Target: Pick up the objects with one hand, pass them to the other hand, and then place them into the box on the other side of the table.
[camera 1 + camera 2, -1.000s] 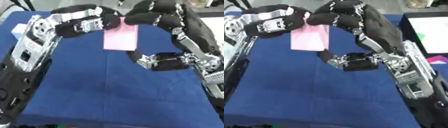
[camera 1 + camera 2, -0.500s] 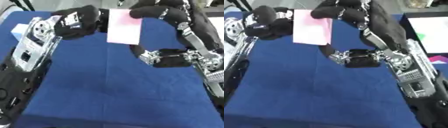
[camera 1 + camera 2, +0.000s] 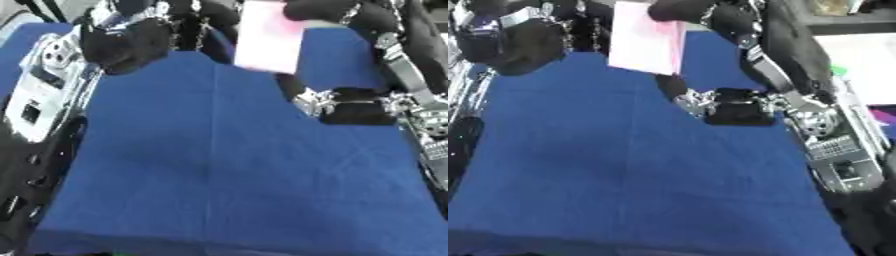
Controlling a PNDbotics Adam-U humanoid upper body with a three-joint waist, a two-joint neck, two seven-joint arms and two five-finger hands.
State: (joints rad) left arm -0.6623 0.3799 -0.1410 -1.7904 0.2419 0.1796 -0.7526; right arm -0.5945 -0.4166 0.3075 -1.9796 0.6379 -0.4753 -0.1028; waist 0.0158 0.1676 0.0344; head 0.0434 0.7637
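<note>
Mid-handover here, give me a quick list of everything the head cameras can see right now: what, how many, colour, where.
pink block: one, pink, hanging from the right hand above the far middle of the table
blue cloth: one, blue, covering the table
white box: one, white, at the table's right edge, with small green and magenta bits showing beside it
right hand: one, black, at the top, curled on the upper edge of the pink block
left hand: one, black and silver, upper left, just left of the pink block and apart from it; whether its fingers are open is unclear
</note>
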